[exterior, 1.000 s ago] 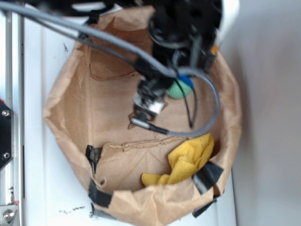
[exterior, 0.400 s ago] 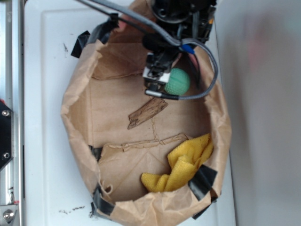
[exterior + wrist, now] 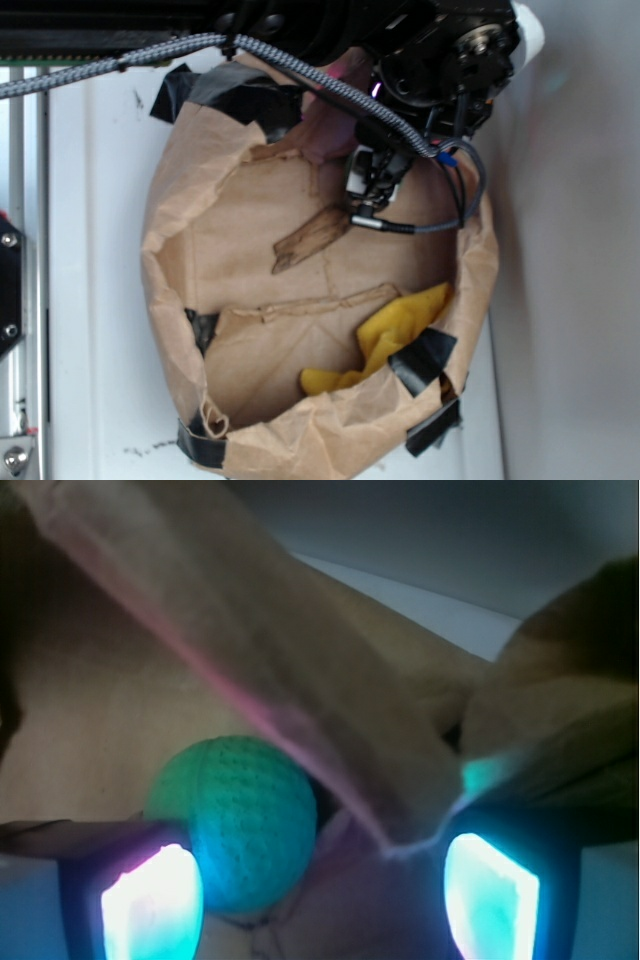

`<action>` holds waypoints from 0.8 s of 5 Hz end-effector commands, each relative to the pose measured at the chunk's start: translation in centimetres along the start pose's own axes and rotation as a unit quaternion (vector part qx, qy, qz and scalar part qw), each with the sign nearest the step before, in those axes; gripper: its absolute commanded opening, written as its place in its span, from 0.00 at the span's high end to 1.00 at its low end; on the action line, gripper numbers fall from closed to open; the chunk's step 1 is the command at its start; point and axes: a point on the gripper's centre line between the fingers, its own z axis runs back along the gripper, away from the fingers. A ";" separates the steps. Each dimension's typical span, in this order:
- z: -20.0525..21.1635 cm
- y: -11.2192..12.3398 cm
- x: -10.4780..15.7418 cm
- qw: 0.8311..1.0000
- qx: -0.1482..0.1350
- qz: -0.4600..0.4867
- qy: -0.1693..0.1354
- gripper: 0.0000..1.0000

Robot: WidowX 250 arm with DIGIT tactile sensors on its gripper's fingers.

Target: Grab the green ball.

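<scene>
Clearly off-centre: green ball (image 3: 245,825) hard against one pad of open jaws, paper bag (image 3: 330,720) fold crowding the other.

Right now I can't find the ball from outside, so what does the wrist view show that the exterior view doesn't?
Only the wrist view shows the green ball, close to one lit finger of the gripper, jaws apart. Only the exterior view shows the yellow cloth, wood scrap and black tape. Both show the brown paper bag.
</scene>
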 end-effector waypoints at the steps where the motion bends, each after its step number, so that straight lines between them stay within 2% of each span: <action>1: 0.9 -7.0 -2.8 0.999 -0.001 -0.041 -0.028 0.00; 3: 4.6 -7.0 -4.8 0.998 -0.028 -0.040 -0.047 0.00; 4: 5.5 -6.7 -4.4 0.997 -0.026 -0.057 -0.055 0.00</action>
